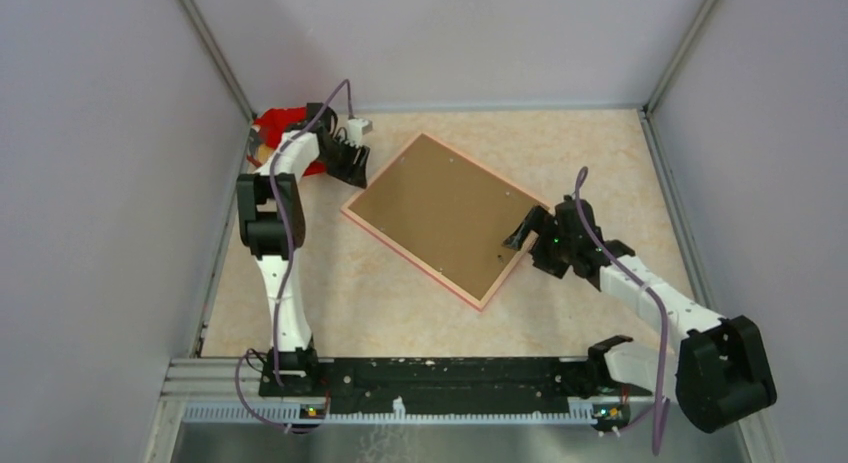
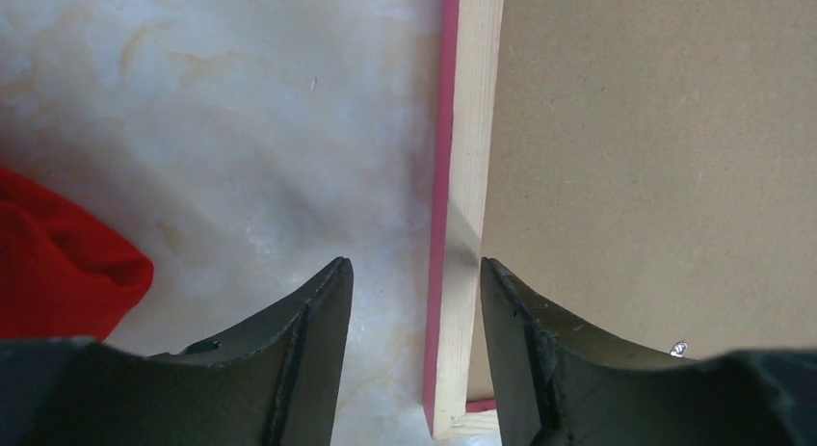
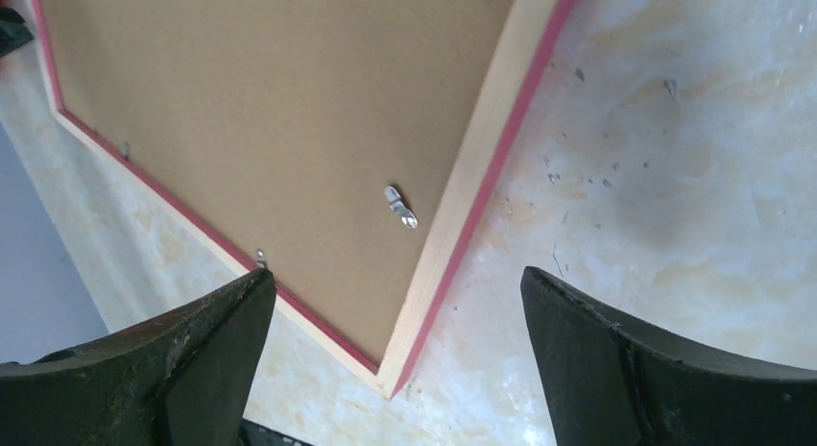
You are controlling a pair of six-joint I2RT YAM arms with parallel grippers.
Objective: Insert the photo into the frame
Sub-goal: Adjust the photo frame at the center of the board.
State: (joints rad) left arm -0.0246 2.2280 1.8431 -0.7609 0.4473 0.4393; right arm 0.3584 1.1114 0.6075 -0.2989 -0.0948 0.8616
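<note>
The frame (image 1: 400, 251) lies face down on the table, its pale wood back up, with pink edges. The brown backing board (image 1: 445, 213) fills it. The photo is hidden. My left gripper (image 1: 352, 163) is open at the frame's left corner. In the left wrist view the left gripper (image 2: 412, 265) straddles the frame's rail (image 2: 469, 176), one finger over the table and one over the board (image 2: 655, 157). My right gripper (image 1: 525, 233) is open and empty by the frame's right edge. In the right wrist view the right gripper (image 3: 397, 273) hangs above a frame corner (image 3: 482, 167), near a metal turn clip (image 3: 402, 207).
A red cloth-like thing (image 1: 275, 123) lies in the far left corner behind the left arm, and it also shows in the left wrist view (image 2: 58, 263). Grey walls close the table on the left, back and right. A black rail (image 1: 440, 378) runs along the near edge.
</note>
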